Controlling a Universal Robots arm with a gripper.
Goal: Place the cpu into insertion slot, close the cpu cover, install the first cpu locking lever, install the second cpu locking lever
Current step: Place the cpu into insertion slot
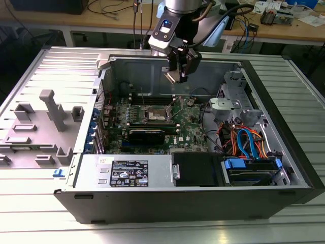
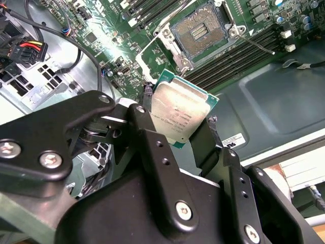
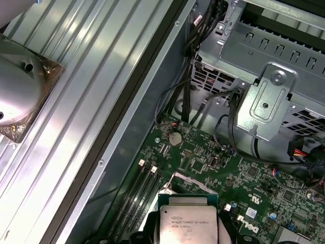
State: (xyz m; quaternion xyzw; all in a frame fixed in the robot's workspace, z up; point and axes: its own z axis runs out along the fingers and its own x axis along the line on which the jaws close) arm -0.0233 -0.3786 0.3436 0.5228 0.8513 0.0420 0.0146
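While the small flat square cpu (image 2: 179,114), dull silver metal on top with a green rim, hangs in the air above the board, your black two-fingered gripper (image 2: 177,123) has its jaws closed only to the chip's width. They pinch the chip by two opposite edges, and its silver face is turned to both wrist cameras. The chip is clear of the insertion slot (image 2: 200,31), the small square socket with a dark centre and silvery metal rim, which lies uncovered on the green circuit board (image 2: 127,48). Beside the socket's right edge in the exterior view you can see the cpu cover (image 2: 172,48), a thin silvery metal frame plate, swung up off it. A thin wire lever (image 2: 256,44) lies slanted across the long narrow black memory slots (image 2: 228,58) just beside the socket. In the exterior view your gripper is held high inside the open grey computer case (image 1: 66,178), near its back wall and a little to the exterior view's right of the socket. A grey metal drive cage (image 3: 269,96) with bundled cables stands at the board's right side.
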